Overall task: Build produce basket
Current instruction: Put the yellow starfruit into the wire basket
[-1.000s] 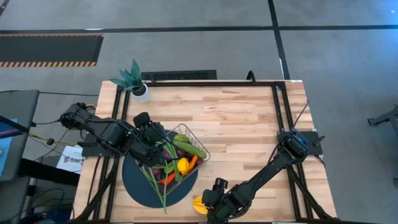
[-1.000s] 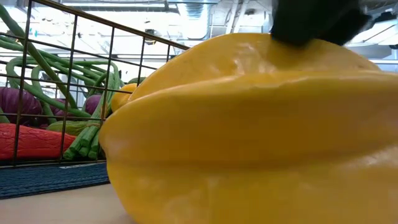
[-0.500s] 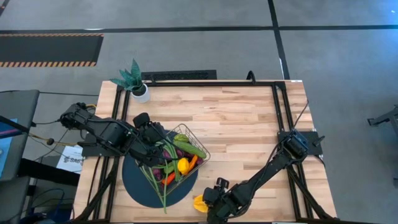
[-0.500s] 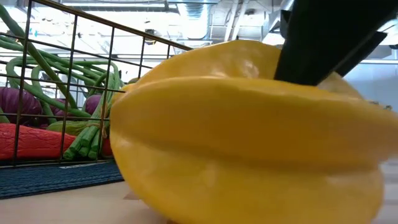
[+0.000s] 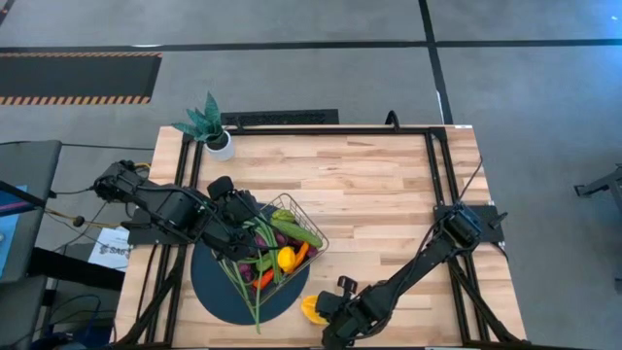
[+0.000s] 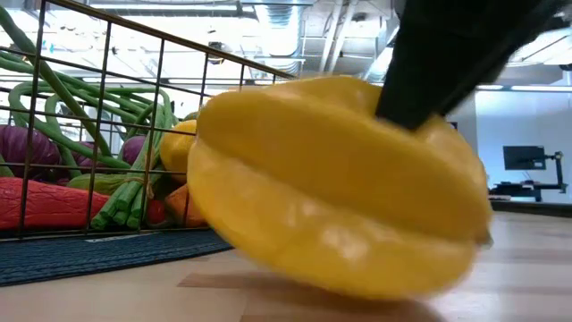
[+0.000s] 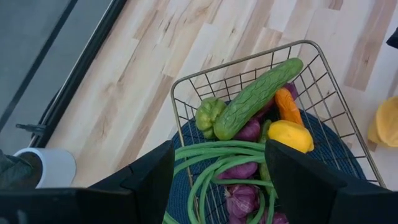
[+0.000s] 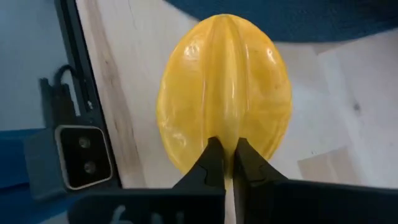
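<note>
Basket [image 5: 292,226], a shallow wire-grid square, sits tilted on the dark round mat [image 5: 219,289] near the table's [image 5: 379,190] front-left corner, partly overhanging the mat's edge. It holds produce: a green cucumber [image 7: 258,98], long green beans [image 7: 214,163], a small green pepper [image 7: 209,114], red onions [image 7: 239,198], an orange pepper [image 7: 288,106] and a lemon [image 7: 291,135]. The left gripper [image 5: 243,222] hovers at the basket's left side, its fingers [image 7: 149,177] spread apart with nothing between them. A ribbed yellow fruit [image 8: 225,93] is close to the table's front edge, just beside the mat and outside the basket. The right gripper [image 8: 226,167] has its two fingertips pinched narrowly on one ridge of this fruit, which looks tipped and lifted slightly off the wood in the low view. A small potted plant [image 5: 206,124] stands at the back-left corner.
</note>
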Motion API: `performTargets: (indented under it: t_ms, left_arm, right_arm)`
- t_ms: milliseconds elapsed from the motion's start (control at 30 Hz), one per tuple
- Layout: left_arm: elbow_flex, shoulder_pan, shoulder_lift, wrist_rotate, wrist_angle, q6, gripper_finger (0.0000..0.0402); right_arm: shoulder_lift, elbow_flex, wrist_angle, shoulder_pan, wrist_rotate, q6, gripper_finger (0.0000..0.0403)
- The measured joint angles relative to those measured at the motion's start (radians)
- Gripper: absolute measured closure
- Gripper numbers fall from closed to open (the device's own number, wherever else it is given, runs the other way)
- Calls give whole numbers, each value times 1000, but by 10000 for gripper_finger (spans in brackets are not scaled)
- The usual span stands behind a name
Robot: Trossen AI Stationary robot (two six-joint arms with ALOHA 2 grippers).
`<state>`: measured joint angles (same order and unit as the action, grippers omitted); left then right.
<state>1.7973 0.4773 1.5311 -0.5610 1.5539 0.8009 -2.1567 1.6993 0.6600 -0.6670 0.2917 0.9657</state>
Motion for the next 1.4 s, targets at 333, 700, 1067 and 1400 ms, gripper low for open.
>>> performTargets:
  t_ms: [333,700,1067,1400]
  left_arm:
    - [0,0,0,7,0,0,164]
    - [1,2,0,42,14,-32,164]
    - [1,49,-44,74,17,-128,164]
    - [-4,109,-223,-63,17,-108,164]
  right_arm:
    - [67,332,393,-101,120,60,400]
    - [236,544,912,-105,524,60,402]
    - [432,489,824,179,546,-330,402]
    - [363,488,298,424,54,-813,402]
